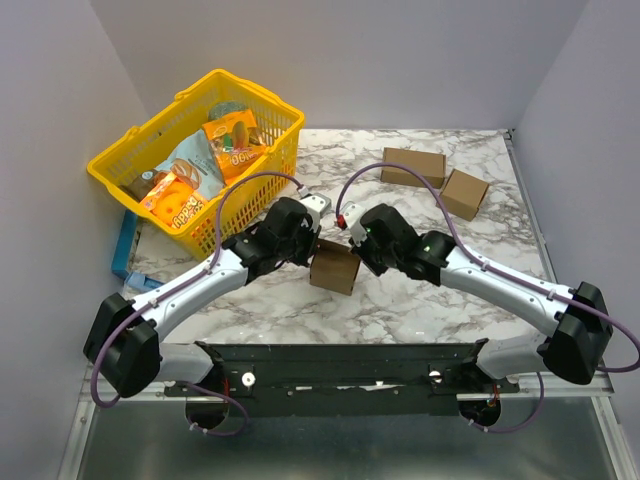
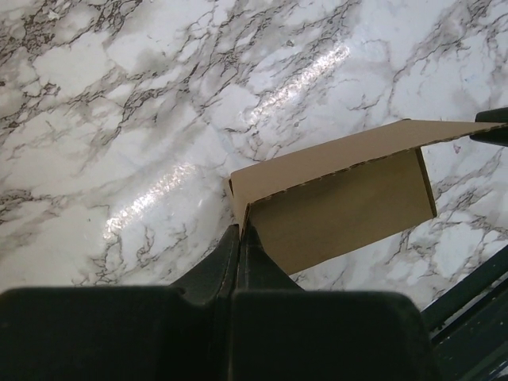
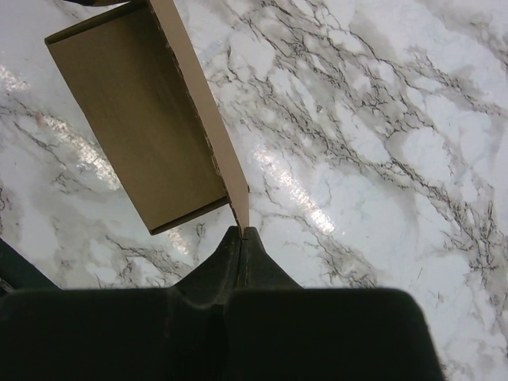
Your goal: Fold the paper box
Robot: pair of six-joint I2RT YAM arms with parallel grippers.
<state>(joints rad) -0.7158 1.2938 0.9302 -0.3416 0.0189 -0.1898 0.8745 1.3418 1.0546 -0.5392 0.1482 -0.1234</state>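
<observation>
Top external view: left gripper (image 1: 318,242) and right gripper (image 1: 352,250) are meeting from either side over the paper box (image 1: 335,272); jaw gap is not readable from this height. The box is sitting on the marble table (image 1: 400,305) near its middle, directly under and between the two sets of tips, partly folded with walls standing. Yellow basket (image 1: 282,158) is sitting at the left rear, with snack packets (image 1: 190,175) lying in it. Long cardboard cuboid (image 1: 412,167) and squarish cardboard cuboid (image 1: 464,193) are lying at the right rear, just beside each other and well apart from the grippers.

Left wrist view: left gripper (image 2: 238,232) is showing its jaws pressed together, no gap visible; the tips are pinching the near corner of a raised flap of the paper box (image 2: 349,208). The box is extending ahead and to the right of the tips, flap slanting upward over a brown wall below it; marble is showing on all sides.

Right wrist view: right gripper (image 3: 242,232) is likewise closed tight, tips nipping the near corner of a thin cardboard flap. The paper box (image 3: 135,119) is stretching ahead and to the left of the tips; its inner face is turning toward the camera.
</observation>
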